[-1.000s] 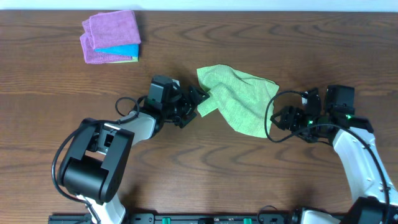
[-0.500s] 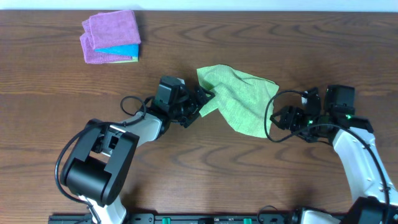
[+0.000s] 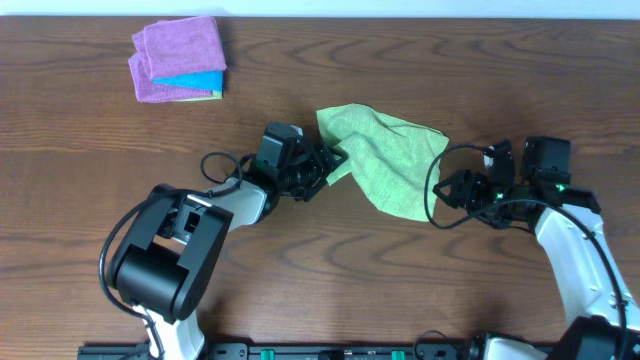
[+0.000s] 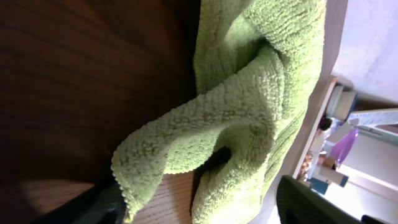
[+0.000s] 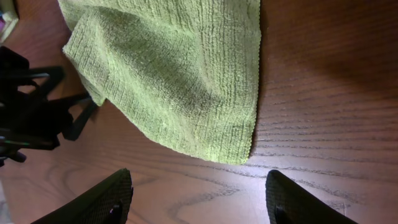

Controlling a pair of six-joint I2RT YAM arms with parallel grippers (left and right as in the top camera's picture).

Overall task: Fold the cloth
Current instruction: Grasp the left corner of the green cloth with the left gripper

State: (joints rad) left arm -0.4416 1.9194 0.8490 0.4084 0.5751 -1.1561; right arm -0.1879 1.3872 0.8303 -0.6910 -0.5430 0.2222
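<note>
The lime-green cloth [image 3: 390, 160] lies crumpled on the wooden table, its left part bunched into a raised fold. My left gripper [image 3: 330, 163] is at the cloth's left edge. In the left wrist view [image 4: 202, 208] its jaws are open and the bunched fold [image 4: 205, 143] hangs between the two fingers [image 4: 93, 202]. My right gripper [image 3: 452, 188] is open and empty, just right of the cloth's near-right corner. In the right wrist view [image 5: 199, 202] that corner [image 5: 233, 152] lies flat on the table just ahead of the fingers [image 5: 305, 199].
A folded purple cloth [image 3: 180, 55] with a bright blue cloth [image 3: 198, 82] tucked in it lies at the far left of the table. The table's far edge [image 3: 400, 18] runs along the top. Black cables [image 3: 435, 195] loop beside the right wrist.
My left gripper has slid right into the cloth's left edge, so the fold now sits between its fingers. The right arm has not moved.
</note>
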